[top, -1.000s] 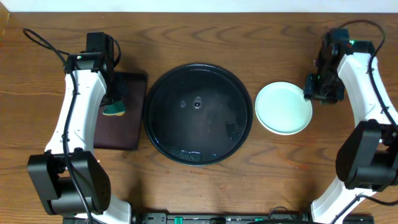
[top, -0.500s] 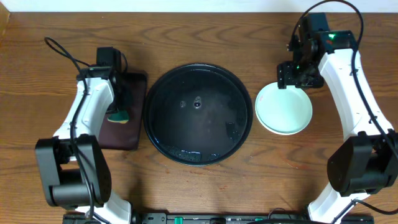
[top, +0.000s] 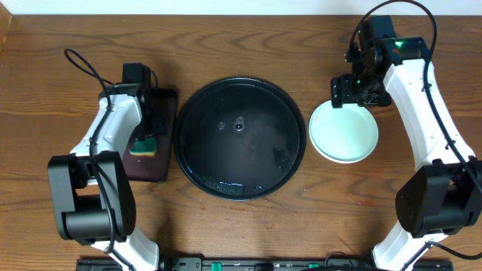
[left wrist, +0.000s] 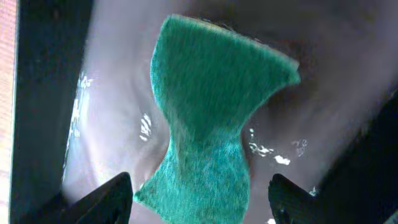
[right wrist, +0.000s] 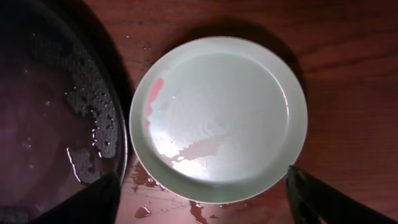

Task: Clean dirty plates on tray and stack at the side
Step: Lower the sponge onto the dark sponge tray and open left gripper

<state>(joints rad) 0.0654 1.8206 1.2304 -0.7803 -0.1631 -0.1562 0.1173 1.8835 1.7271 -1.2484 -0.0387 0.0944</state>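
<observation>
Left gripper (left wrist: 202,196) released sponge (left wrist: 211,112); plate (top: 343,132) beside tray (top: 226,169).

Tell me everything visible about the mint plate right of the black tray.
The mint plate is round, smooth plastic by its look, with a shallow raised rim. It lies flat on the wooden table, just right of the black tray. A pink smear marks its tray-side inner edge; its face is wet. Nothing grips it.

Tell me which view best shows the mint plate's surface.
The right wrist view: the mint plate fills about a quarter of the frame, showing a pink-red smear near its left rim and wet patches. Overhead shows it small, right of the black tray, smear not discernible. The left wrist view shows only a green sponge.
</observation>
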